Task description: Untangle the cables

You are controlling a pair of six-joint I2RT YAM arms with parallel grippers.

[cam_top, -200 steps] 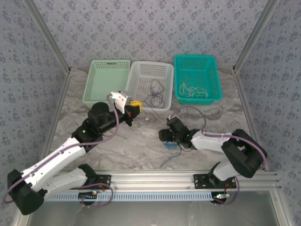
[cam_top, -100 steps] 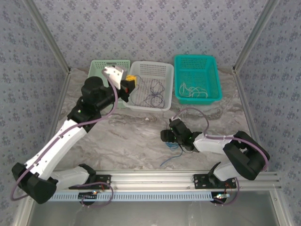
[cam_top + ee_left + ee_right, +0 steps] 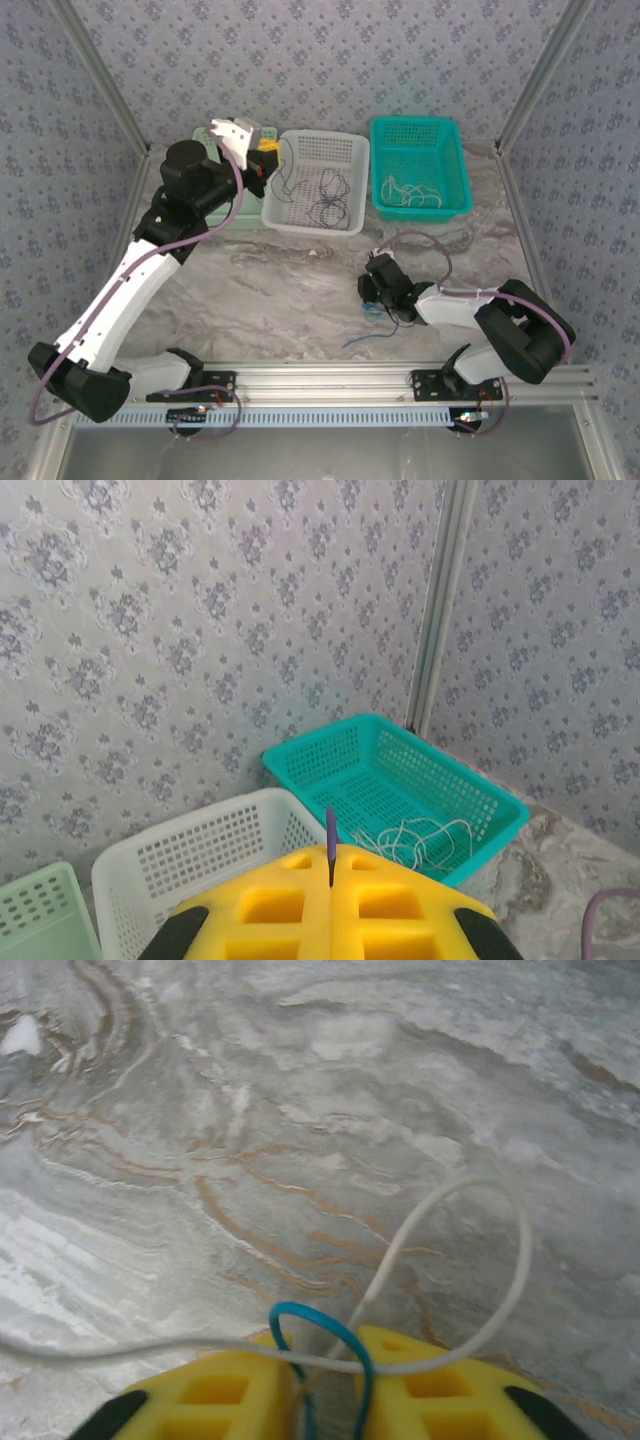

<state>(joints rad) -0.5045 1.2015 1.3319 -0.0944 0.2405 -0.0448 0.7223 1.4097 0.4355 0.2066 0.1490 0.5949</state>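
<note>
Now mid-separation; my left gripper [image 3: 330, 880] pinches purple cable [image 3: 331, 845] by white basket [image 3: 200, 845]; right gripper [image 3: 325, 1370] narrow round blue cable [image 3: 330, 1320] and white cable [image 3: 500, 1200] on table [image 3: 300, 1080], grip unclear; next I part those two gently.

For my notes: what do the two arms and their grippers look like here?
The left arm and right arm have white links, black joints, and a mauve cable looping alongside each. The left gripper and right gripper have yellow fingers with square recesses.
</note>
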